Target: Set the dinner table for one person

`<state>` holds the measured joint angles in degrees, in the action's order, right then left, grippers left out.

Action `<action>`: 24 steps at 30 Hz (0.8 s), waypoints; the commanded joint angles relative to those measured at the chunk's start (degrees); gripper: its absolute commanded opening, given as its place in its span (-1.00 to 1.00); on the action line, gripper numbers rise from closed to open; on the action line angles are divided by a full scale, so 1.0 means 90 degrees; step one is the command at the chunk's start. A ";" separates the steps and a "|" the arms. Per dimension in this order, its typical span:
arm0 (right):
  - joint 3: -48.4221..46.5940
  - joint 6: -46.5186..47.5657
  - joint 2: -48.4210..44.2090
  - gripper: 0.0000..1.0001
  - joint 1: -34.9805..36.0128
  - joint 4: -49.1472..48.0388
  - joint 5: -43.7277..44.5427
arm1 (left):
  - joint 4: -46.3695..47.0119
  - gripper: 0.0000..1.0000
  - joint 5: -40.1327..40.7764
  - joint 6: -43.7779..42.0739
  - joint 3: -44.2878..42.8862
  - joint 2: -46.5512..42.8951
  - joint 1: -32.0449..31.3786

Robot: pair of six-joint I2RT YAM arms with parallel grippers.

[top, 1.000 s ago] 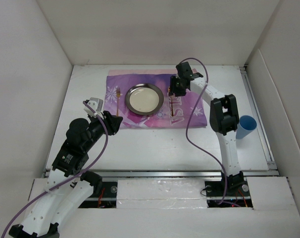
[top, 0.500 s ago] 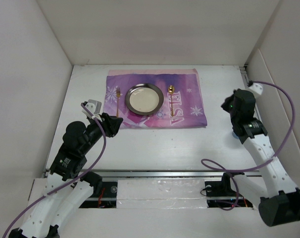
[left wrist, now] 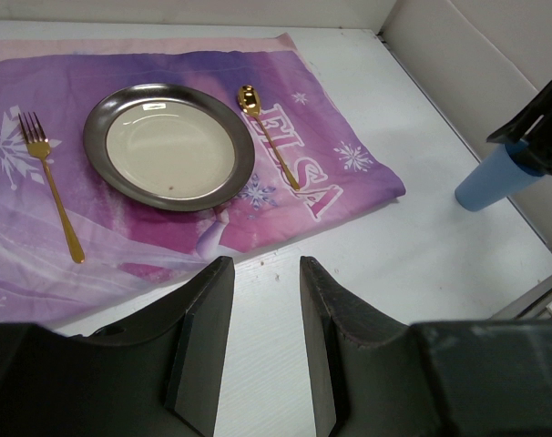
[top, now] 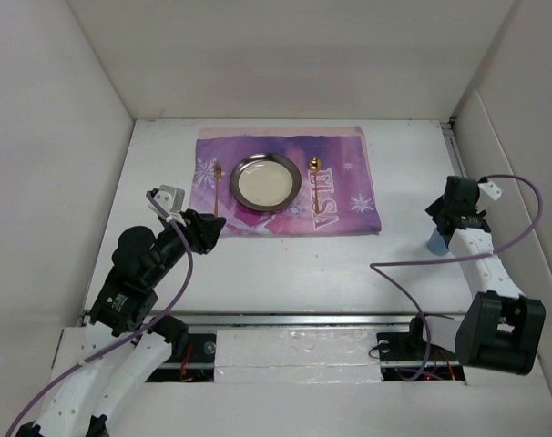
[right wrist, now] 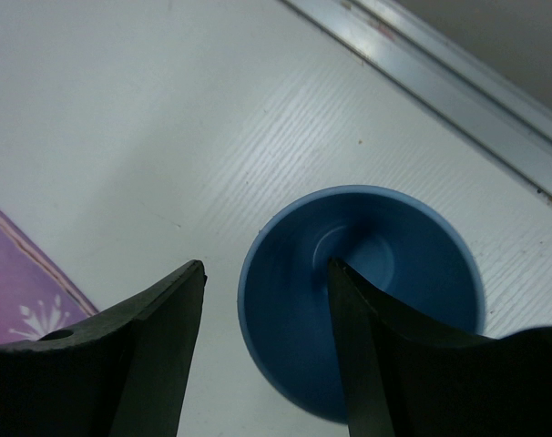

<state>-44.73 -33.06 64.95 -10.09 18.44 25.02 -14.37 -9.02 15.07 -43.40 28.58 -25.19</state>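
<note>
The white dinner table (top: 285, 264) carries a purple mat (top: 349, 196). On the mat lie a metal plate (top: 265, 182), a gold fork (top: 216, 187) to its left and a gold spoon (top: 315, 170) to its right. A blue cup (top: 436, 242) stands upright near the table's right edge. My right gripper (top: 447, 226) hangs over it, open. In the right wrist view one finger (right wrist: 385, 364) is above the cup's inside (right wrist: 367, 291) and the other is outside its rim. My left gripper (top: 212, 229) hovers open and empty near the mat's front left corner.
A metal rail (right wrist: 440, 73) runs along the table's right edge just beyond the cup. White walls close in the table on the left, back and right. From the left wrist the plate (left wrist: 167, 146), the spoon (left wrist: 267, 137) and the cup (left wrist: 495, 177) all show.
My right arm left the spoon on the mat beside the plate and swung out to the right, over the blue cup, its jaws now apart. The left arm has barely moved.
</note>
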 commanded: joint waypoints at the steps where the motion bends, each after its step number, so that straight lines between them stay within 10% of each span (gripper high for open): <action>1: -0.0147 -0.0165 0.0439 0.21 -0.0032 -0.0456 -0.0221 | 0.0259 -0.35 -0.0072 -0.0083 -0.0012 -0.0108 -0.0033; 7: 0.0048 -0.0185 0.0656 -1.00 0.0075 -0.0613 -0.0212 | 0.0269 -0.35 -0.0082 -0.0073 -0.0022 -0.0089 -0.0033; 12: -0.0739 0.0224 0.0361 -1.00 0.1128 -0.0964 0.0121 | 0.0288 -0.35 -0.0033 -0.0073 -0.0032 0.0018 -0.0033; 24: -0.7669 0.2353 0.5854 -1.00 0.2800 0.1348 -0.0464 | 0.0249 -0.35 -0.0033 -0.0073 -0.0032 0.0369 0.0035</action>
<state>-101.32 -19.79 109.45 13.06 22.48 21.87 -14.37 -8.78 15.07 -43.40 30.87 -25.08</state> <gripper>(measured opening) 0.148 0.324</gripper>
